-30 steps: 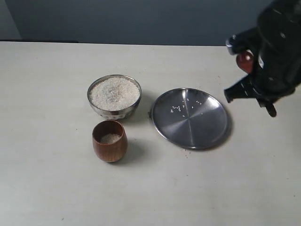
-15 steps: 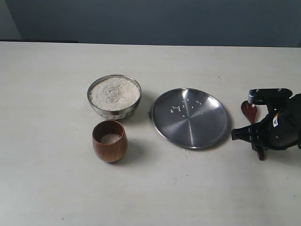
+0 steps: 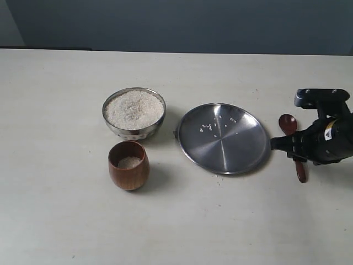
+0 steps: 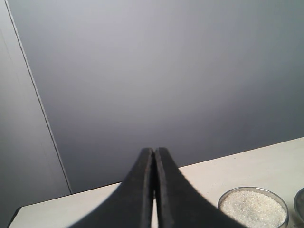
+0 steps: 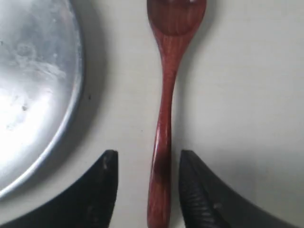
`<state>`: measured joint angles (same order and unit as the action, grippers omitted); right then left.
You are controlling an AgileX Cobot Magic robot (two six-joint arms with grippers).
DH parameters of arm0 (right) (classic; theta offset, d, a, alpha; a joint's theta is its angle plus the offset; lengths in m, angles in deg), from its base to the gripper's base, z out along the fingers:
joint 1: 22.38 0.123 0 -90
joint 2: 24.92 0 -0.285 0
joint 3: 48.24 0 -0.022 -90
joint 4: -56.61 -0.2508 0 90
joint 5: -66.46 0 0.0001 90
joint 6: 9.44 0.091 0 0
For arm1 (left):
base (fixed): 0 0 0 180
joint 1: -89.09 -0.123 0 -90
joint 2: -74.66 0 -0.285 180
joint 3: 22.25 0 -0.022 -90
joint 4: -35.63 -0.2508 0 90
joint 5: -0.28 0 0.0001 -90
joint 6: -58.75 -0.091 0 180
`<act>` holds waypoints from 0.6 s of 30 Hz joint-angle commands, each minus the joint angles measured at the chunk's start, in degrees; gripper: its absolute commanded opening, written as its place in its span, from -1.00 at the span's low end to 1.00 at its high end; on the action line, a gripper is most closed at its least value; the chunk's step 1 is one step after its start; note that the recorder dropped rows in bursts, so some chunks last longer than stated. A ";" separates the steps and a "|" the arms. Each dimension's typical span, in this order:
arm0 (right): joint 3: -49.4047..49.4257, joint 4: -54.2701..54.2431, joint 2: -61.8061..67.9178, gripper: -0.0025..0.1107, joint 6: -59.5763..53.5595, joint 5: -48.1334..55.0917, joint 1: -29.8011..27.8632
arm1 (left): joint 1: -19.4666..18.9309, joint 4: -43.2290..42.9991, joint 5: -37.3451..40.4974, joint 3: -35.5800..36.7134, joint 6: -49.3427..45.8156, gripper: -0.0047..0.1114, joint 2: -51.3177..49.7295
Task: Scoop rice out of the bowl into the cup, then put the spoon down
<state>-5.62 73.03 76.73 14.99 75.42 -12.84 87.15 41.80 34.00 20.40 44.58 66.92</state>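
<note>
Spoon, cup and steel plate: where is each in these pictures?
spoon (image 5: 164, 118): right wrist view, middle of the handle.
cup (image 3: 128, 178): exterior view, front of the outer wall.
steel plate (image 3: 226, 148): exterior view, bare metal near the centre.

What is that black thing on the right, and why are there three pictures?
That is a robot arm. One picture looks at the whole table; the other two come from little cameras on the robot's two wrists. On the table sit a steel bowl of rice, a wooden cup with a little rice inside, and a flat steel plate with a few stray grains. The right tool, its pincher, is open around the handle of the wooden spoon, which lies beside the plate. The left tool is shut and holds nothing.
</note>
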 commanded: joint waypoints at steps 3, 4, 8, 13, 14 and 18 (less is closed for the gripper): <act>7.12 1.51 -8.41 -0.58 -0.13 -6.74 -0.23 | -0.21 0.11 -0.23 -0.25 0.01 -0.91 -0.05; 8.09 1.62 -8.91 -0.64 -0.13 -7.76 -0.23 | -0.21 0.11 -0.23 -0.25 0.01 -0.91 -0.05; 11.50 1.62 -9.28 -0.82 -0.13 -10.74 -0.23 | -0.21 0.11 -0.23 -0.25 0.01 -0.91 -0.05; 15.94 0.11 -9.28 -0.97 -4.13 -17.48 -0.23 | -0.21 0.11 -0.23 -0.25 0.01 -0.91 -0.05; 16.05 -0.91 -9.28 -0.97 -5.06 -17.83 -0.23 | -0.21 0.11 -0.23 -0.25 0.01 -0.91 -0.05; 16.20 -10.46 -9.28 -0.97 -13.57 -18.64 -1.77 | -0.21 0.11 -0.23 -0.25 0.01 -0.91 -0.05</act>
<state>10.33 68.64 67.85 6.93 58.41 -13.37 87.15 41.80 34.00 20.40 44.58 66.92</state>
